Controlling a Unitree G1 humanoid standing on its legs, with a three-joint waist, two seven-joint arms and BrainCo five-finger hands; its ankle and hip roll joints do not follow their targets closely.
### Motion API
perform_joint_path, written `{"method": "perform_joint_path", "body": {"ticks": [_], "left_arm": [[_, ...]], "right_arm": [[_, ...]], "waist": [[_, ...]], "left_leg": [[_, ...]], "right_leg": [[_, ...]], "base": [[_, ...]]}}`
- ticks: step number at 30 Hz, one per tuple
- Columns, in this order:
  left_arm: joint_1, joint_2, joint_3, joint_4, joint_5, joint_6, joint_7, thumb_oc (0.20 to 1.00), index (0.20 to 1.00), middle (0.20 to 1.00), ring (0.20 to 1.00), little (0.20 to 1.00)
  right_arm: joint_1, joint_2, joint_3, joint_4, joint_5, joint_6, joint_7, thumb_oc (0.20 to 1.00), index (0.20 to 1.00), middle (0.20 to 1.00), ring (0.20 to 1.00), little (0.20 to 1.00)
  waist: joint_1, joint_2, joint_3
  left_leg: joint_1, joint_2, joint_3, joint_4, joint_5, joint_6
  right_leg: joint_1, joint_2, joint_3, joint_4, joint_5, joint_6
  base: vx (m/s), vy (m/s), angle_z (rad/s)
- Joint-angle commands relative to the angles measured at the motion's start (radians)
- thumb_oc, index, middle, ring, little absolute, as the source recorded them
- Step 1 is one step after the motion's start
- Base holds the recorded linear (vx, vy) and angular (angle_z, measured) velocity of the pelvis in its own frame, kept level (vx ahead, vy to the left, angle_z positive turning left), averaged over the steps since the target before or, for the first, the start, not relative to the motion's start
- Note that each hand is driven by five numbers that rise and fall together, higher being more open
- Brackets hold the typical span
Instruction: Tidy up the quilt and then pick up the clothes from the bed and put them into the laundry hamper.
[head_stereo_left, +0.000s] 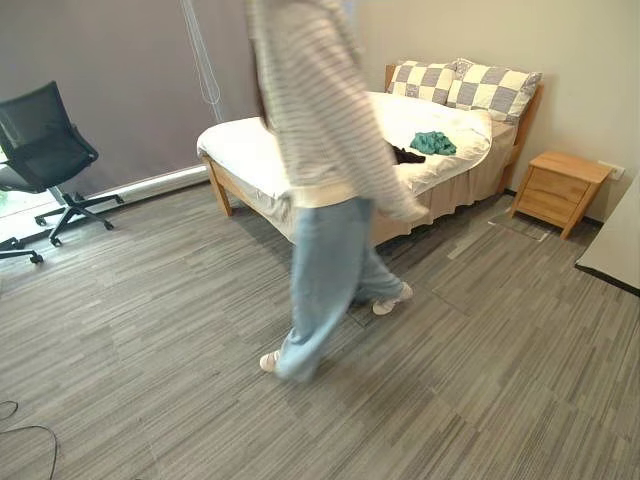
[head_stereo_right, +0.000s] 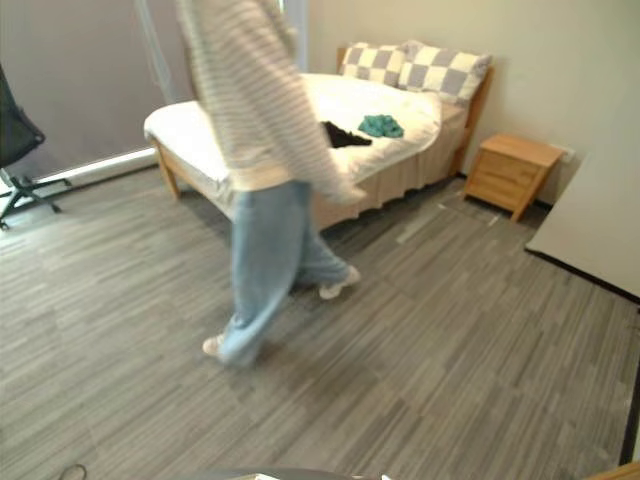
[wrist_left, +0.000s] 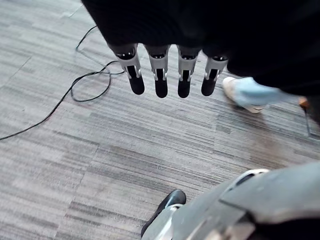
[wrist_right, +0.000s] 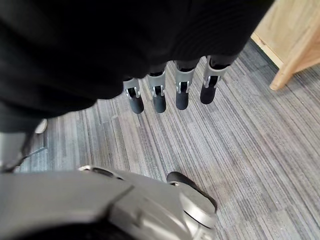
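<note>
Left eye view: bed (head_stereo_left: 240, 150) with wooden frame, standing against the far wall; white quilt (head_stereo_left: 445, 160) spread over it, rumpled toward the near edge; two checked pillows (head_stereo_left: 470, 85) propped at the headboard; teal garment (head_stereo_left: 432, 143) lying in a heap on the quilt near the pillows; black garment (head_stereo_left: 408, 155) just beside it, toward the foot; wooden nightstand (head_stereo_left: 558, 190) beside the head of the bed; black office chair (head_stereo_left: 45, 160) well apart on the left, by the grey curtain (head_stereo_left: 120, 80); person (head_stereo_left: 325, 180) in striped top and light blue trousers walking across the grey floor (head_stereo_left: 150, 340) between the robot and the bed, hiding part of the mattress.
Left wrist view: left hand (wrist_left: 160, 80) hanging over the floor, fingers straight and relaxed, holding nothing; person's shoe (wrist_left: 242, 95) nearby.
Right wrist view: right hand (wrist_right: 170, 95) likewise over the floor, fingers straight, nothing held; piece of light wooden furniture (wrist_right: 295, 35) at the edge.
</note>
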Motion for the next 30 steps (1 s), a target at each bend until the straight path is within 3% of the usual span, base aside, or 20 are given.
{"method": "perform_joint_path", "body": {"ticks": [1, 10, 14, 15, 16, 17, 18, 21, 22, 23, 24, 26, 28, 29, 30], "left_arm": [[-0.077, -0.042, -0.043, 0.011, 0.085, -0.019, 0.025, 1.0, 1.0, 1.0, 1.0, 1.0], [-0.089, -0.029, -0.071, -0.018, 0.108, -0.017, 0.046, 1.0, 1.0, 1.0, 1.0, 1.0], [-0.105, -0.011, -0.065, -0.056, 0.058, -0.026, 0.034, 1.0, 1.0, 1.0, 1.0, 1.0], [-0.115, -0.005, -0.06, -0.062, 0.042, -0.028, 0.037, 1.0, 1.0, 1.0, 1.0, 1.0], [-0.123, -0.002, -0.048, -0.066, 0.016, -0.023, 0.046, 1.0, 1.0, 1.0, 1.0, 1.0], [-0.123, -0.002, -0.048, -0.066, 0.016, -0.023, 0.046, 1.0, 1.0, 1.0, 1.0, 1.0], [-0.128, -0.004, -0.042, -0.07, -0.008, -0.018, 0.05, 1.0, 1.0, 1.0, 1.0, 1.0], [-0.127, 0.003, -0.022, -0.047, -0.021, -0.026, 0.051, 1.0, 1.0, 1.0, 1.0, 1.0], [-0.132, 0.001, -0.016, -0.036, -0.024, -0.03, 0.057, 1.0, 1.0, 1.0, 1.0, 1.0], [-0.155, -0.011, -0.016, -0.015, -0.016, -0.034, 0.048, 1.0, 1.0, 1.0, 1.0, 1.0], [-0.155, -0.011, -0.015, -0.014, -0.016, -0.034, 0.048, 1.0, 1.0, 1.0, 1.0, 1.0], [-0.167, -0.016, -0.021, 0.003, 0.006, -0.036, 0.041, 1.0, 1.0, 1.0, 1.0, 1.0], [-0.159, -0.003, -0.04, 0.01, 0.056, -0.043, 0.032, 1.0, 1.0, 1.0, 1.0, 1.0], [-0.159, -0.002, -0.04, 0.01, 0.057, -0.043, 0.032, 1.0, 1.0, 1.0, 1.0, 1.0], [-0.155, 0.001, -0.031, 0.013, 0.056, -0.043, 0.036, 1.0, 1.0, 1.0, 1.0, 1.0]], "right_arm": [[-0.092, -0.01, 0.032, 0.008, -0.03, -0.016, -0.007, 1.0, 1.0, 1.0, 1.0, 1.0], [-0.102, -0.01, 0.053, -0.013, -0.04, -0.01, -0.007, 1.0, 1.0, 1.0, 1.0, 1.0], [-0.124, -0.007, 0.053, -0.028, -0.027, -0.005, -0.005, 1.0, 1.0, 1.0, 1.0, 1.0], [-0.14, -0.009, 0.048, -0.029, -0.024, -0.005, -0.005, 1.0, 1.0, 1.0, 1.0, 1.0], [-0.159, -0.007, 0.034, -0.029, -0.021, -0.002, -0.011, 1.0, 1.0, 1.0, 1.0, 1.0], [-0.159, -0.007, 0.034, -0.029, -0.021, -0.001, -0.011, 1.0, 1.0, 1.0, 1.0, 1.0], [-0.17, -0.014, 0.003, -0.032, 0.001, 0.005, -0.019, 1.0, 1.0, 1.0, 1.0, 1.0], [-0.15, -0.02, -0.015, -0.071, 0.014, 0.0, -0.031, 1.0, 1.0, 1.0, 1.0, 1.0], [-0.142, -0.018, -0.02, -0.057, 0.022, -0.004, -0.034, 1.0, 1.0, 1.0, 1.0, 1.0], [-0.134, -0.018, -0.024, -0.02, 0.02, 0.001, -0.029, 1.0, 1.0, 1.0, 1.0, 1.0], [-0.135, -0.018, -0.024, -0.02, 0.02, 0.0, -0.029, 1.0, 1.0, 1.0, 1.0, 1.0], [-0.124, -0.011, -0.025, -0.038, 0.02, 0.006, -0.03, 1.0, 1.0, 1.0, 1.0, 1.0], [-0.06, 0.01, -0.018, -0.117, 0.02, 0.008, -0.024, 1.0, 1.0, 1.0, 1.0, 1.0], [-0.059, 0.01, -0.018, -0.117, 0.02, 0.008, -0.024, 1.0, 1.0, 1.0, 1.0, 1.0], [-0.042, 0.016, 0.003, -0.145, 0.004, 0.009, -0.01, 1.0, 1.0, 1.0, 1.0, 1.0]], "waist": [[-0.014, 0.008, 0.1], [-0.01, 0.006, 0.129], [0.0, 0.0, 0.167], [0.004, 0.001, 0.183], [0.003, 0.011, 0.204], [0.004, 0.008, 0.202], [-0.003, 0.019, 0.226], [-0.023, 0.015, 0.233], [-0.032, 0.012, 0.238], [-0.052, 0.008, 0.246], [-0.053, 0.009, 0.246], [-0.064, 0.007, 0.25], [-0.079, -0.003, 0.25], [-0.08, -0.003, 0.251], [-0.09, -0.004, 0.236]], "left_leg": [[0.123, 0.044, 0.028, -0.083, -0.048, -0.069], [0.081, 0.04, 0.022, -0.083, -0.048, -0.06], [0.048, 0.046, 0.017, -0.071, -0.055, -0.037], [0.034, 0.051, 0.023, -0.056, -0.063, -0.028], [0.037, 0.063, 0.036, -0.049, -0.075, -0.018], [0.034, 0.059, 0.038, -0.048, -0.075, -0.017], [0.06, 0.062, 0.053, -0.053, -0.088, -0.011], [0.109, 0.066, 0.065, -0.071, -0.107, -0.021], [0.127, 0.067, 0.062, -0.08, -0.118, -0.033], [0.161, 0.071, 0.042, -0.083, -0.143, -0.066], [0.161, 0.073, 0.041, -0.083, -0.142, -0.066], [0.196, 0.093, 0.035, -0.083, -0.172, -0.1], [0.261, 0.121, 0.037, -0.083, -0.225, -0.129], [0.263, 0.122, 0.036, -0.083, -0.225, -0.129], [0.296, 0.158, 0.047, -0.04, -0.187, -0.152]], "right_leg": [[0.194, -0.034, -0.045, -0.218, -0.044, 0.098], [0.139, -0.036, -0.019, -0.207, -0.034, 0.102], [0.026, -0.026, 0.002, -0.048, -0.071, 0.092], [-0.041, -0.03, -0.01, 0.058, -0.08, 0.101], [-0.135, -0.051, -0.048, 0.237, -0.076, 0.151], [-0.143, -0.056, -0.045, 0.248, -0.081, 0.152], [-0.215, -0.087, -0.078, 0.398, -0.043, 0.188], [-0.247, -0.112, -0.105, 0.381, -0.042, 0.184], [-0.249, -0.12, -0.106, 0.301, -0.04, 0.171], [-0.219, -0.159, -0.087, 0.031, 0.009, 0.167], [-0.215, -0.157, -0.09, 0.022, 0.014, 0.166], [-0.215, -0.207, -0.089, -0.142, 0.078, 0.182], [-0.243, -0.258, -0.095, -0.172, 0.115, 0.201], [-0.239, -0.258, -0.097, -0.175, 0.116, 0.202], [-0.226, -0.227, -0.123, -0.129, 0.121, 0.19]], "base": [[0.0, 0.018, 0.1], [-0.01, 0.028, -0.04], [-0.06, 0.039, -0.11], [-0.05, 0.1, -0.19], [-0.05, 0.101, -0.28], [0.08, 0.125, -0.46], [0.08, 0.056, -0.46], [0.3, -0.025, -0.13], [0.51, -0.212, 0.17], [0.51, -0.213, 0.13], [0.5, -0.239, 0.18], [0.42, -0.227, 0.31], [0.69, -0.358, 0.28], [0.83, -0.424, 0.27], [0.4, -0.208, 0.15]]}}
